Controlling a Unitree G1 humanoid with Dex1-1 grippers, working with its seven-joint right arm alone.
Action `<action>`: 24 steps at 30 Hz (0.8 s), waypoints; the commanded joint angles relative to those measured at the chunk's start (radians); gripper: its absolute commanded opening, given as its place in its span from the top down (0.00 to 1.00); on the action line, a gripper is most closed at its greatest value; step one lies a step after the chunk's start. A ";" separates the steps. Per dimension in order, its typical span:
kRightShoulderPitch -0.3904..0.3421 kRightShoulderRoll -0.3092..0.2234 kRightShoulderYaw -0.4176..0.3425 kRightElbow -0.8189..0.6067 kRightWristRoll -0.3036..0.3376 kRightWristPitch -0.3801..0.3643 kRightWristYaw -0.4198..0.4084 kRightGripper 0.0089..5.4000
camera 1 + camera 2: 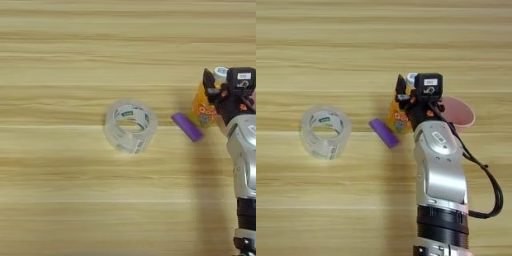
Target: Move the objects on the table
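The orange container (398, 115) with its pale cap stands on the table (356, 200), right of centre. My right gripper (409, 88) is at the container's top, coming in from the bottom edge on the silver forearm, and it hides the container's right side. In the left eye view the gripper (218, 85) and container (202, 107) sit near the right edge. The purple bar (384, 132) lies flat and slanted just left of the container's base, untouched.
A clear tape roll (325, 131) lies left of the purple bar. A pink cup (458, 111) stands right behind the gripper, partly hidden by it. A black cable (491, 185) loops off the forearm's right side.
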 commanded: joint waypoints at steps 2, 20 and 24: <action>-0.048 -0.039 -0.004 -0.036 0.003 -0.023 -0.015 0.66; -0.094 -0.057 -0.005 -0.078 0.013 0.000 -0.016 0.67; -0.179 -0.097 -0.037 -0.119 0.038 0.039 -0.020 0.67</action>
